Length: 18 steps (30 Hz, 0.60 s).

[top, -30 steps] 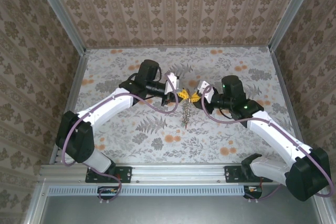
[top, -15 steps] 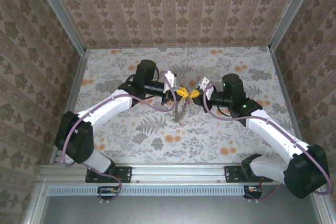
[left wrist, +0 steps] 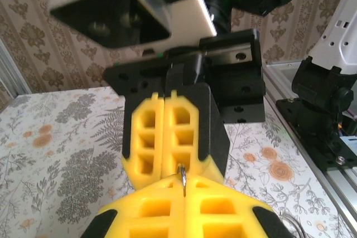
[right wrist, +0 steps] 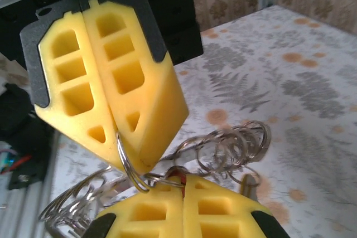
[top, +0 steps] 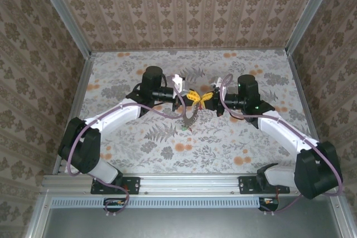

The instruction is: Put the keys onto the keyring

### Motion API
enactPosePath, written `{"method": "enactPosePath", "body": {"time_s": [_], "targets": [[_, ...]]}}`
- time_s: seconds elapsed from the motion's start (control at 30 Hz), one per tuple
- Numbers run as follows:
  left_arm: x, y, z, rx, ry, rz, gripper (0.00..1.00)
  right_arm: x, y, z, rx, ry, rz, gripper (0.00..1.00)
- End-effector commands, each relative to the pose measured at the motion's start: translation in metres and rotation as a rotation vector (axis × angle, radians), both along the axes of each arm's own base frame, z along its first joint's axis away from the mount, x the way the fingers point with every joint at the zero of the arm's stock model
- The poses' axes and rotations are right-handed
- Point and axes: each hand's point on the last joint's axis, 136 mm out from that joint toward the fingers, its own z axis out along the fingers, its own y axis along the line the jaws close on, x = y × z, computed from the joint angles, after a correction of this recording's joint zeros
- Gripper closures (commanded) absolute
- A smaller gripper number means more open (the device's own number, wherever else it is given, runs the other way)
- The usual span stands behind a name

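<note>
Left fingers (right wrist: 139, 98) clamped on keyring (right wrist: 126, 165) wire; right fingers (right wrist: 212, 207) together on same loop. Loop to be parted gently, never bent.

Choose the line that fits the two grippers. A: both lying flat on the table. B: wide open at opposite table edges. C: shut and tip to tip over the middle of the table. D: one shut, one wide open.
C: the left gripper and right gripper meet tip to tip, fingers pressed together, the keyring dangling below them.
</note>
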Motion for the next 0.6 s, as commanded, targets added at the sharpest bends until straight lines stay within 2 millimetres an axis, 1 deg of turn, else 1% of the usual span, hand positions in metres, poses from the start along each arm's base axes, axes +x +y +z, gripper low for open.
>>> {"method": "enactPosePath", "body": {"time_s": [0.0,0.13,0.2,0.3,0.47,0.57], "targets": [[-0.026,0.0,0.05,-0.146,-0.117,-0.115,1.0,0.0,0.008,0.01,0.073,0.073,0.057,1.0],[-0.025,-0.002,0.05,-0.151,-0.119,-0.118,1.0,0.0,0.011,0.02,0.113,0.109,0.09,1.0],[-0.023,-0.001,0.047,-0.139,-0.121,-0.102,1.0,0.004,0.008,0.022,0.103,0.122,0.063,1.0],[-0.02,0.002,0.04,-0.102,-0.128,-0.066,1.0,0.008,0.0,0.019,0.072,0.108,0.009,1.0],[-0.01,0.007,0.027,-0.054,-0.13,0.006,1.0,0.002,-0.006,0.026,0.049,0.085,-0.016,1.0],[-0.009,0.009,0.021,-0.012,-0.15,0.014,1.0,-0.003,-0.009,0.032,0.036,0.065,-0.025,1.0]]}}
